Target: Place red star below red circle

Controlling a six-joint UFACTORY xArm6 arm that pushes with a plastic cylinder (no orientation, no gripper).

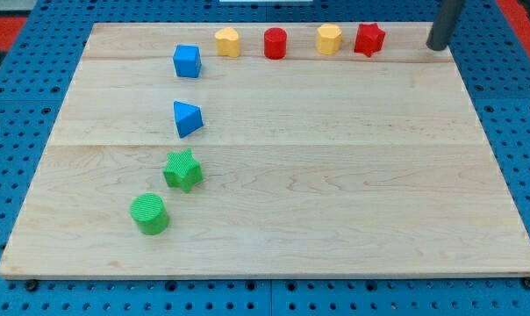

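The red star lies near the view's top edge of the wooden board, right of centre. The red circle, a short cylinder, stands to its left in the same row, with a yellow block between them. My tip is at the view's top right, to the right of the red star and apart from it, near the board's top right corner.
A second yellow block stands left of the red circle. A blue cube and a blue triangle are further left. A green star and a green circle are at the lower left.
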